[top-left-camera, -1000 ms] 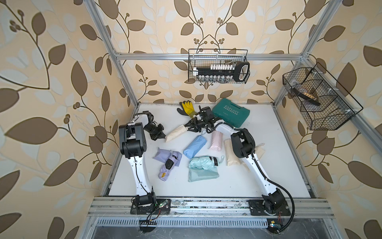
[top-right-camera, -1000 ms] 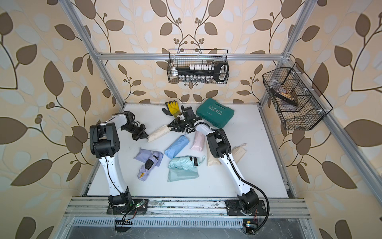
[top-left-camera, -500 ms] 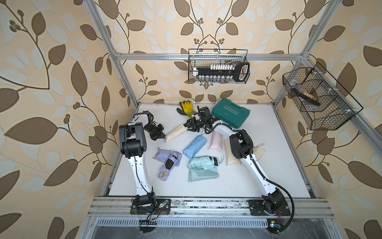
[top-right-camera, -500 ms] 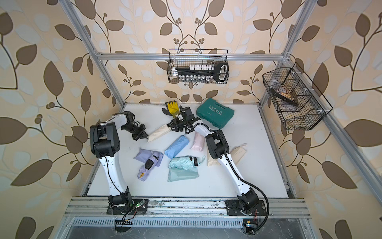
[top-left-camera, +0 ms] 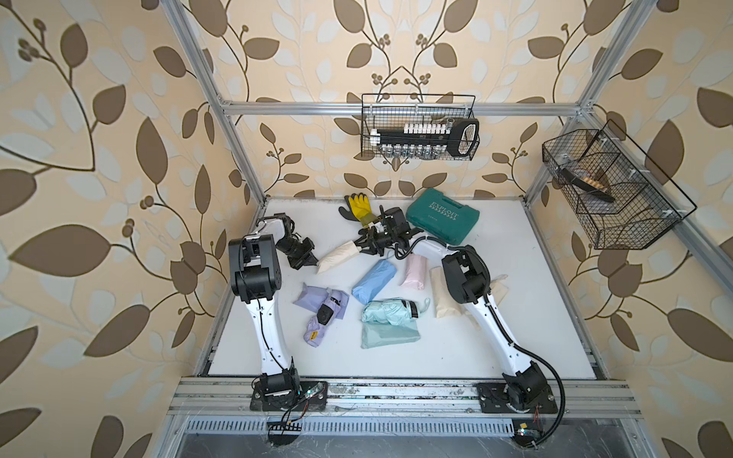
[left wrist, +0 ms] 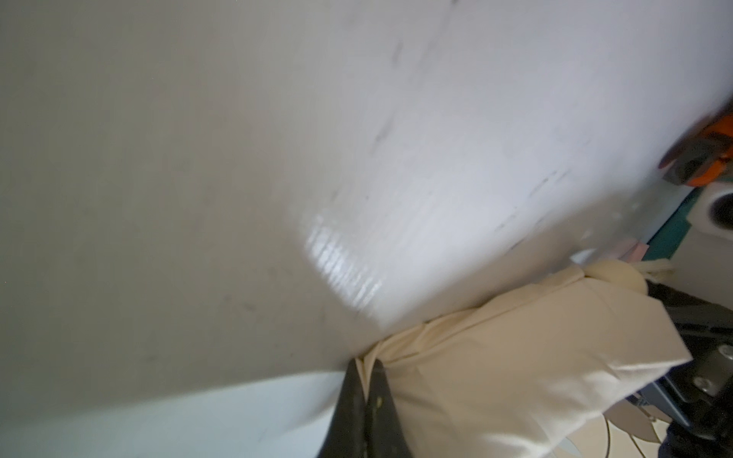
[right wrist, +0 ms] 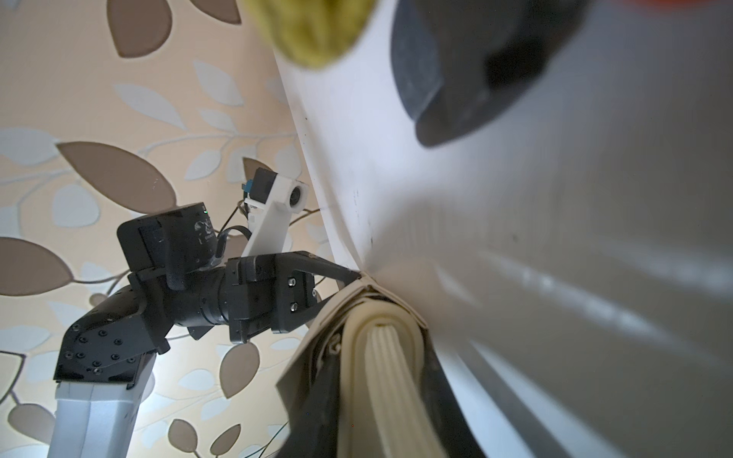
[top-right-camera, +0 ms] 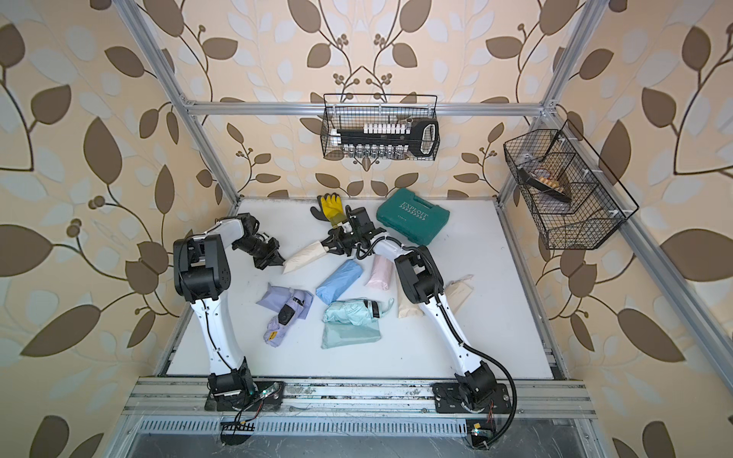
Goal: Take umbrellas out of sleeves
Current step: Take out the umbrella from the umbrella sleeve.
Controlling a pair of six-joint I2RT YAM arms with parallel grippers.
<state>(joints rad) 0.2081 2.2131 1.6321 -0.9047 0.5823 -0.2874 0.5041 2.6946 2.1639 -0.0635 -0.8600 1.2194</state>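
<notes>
Diagonally across a top view's upper centre lies the beige sleeve [top-left-camera: 337,256]: left jaws pinch its lower-left corner; right jaws, at its upper-right mouth, apparently clasp the beige umbrella [right wrist: 382,368].

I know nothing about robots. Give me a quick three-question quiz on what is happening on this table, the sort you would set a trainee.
1. True or false: the left gripper is pinched shut on one end of the beige sleeve.
2. Which umbrella already lies out of its sleeve? A) mint B) blue C) pink
3. In the right wrist view, what does the right gripper stand around?

Key
1. True.
2. A: the mint umbrella lies on top of the mint sleeve.
3. The ribbed handle of the beige umbrella, at the sleeve's open end.
</notes>
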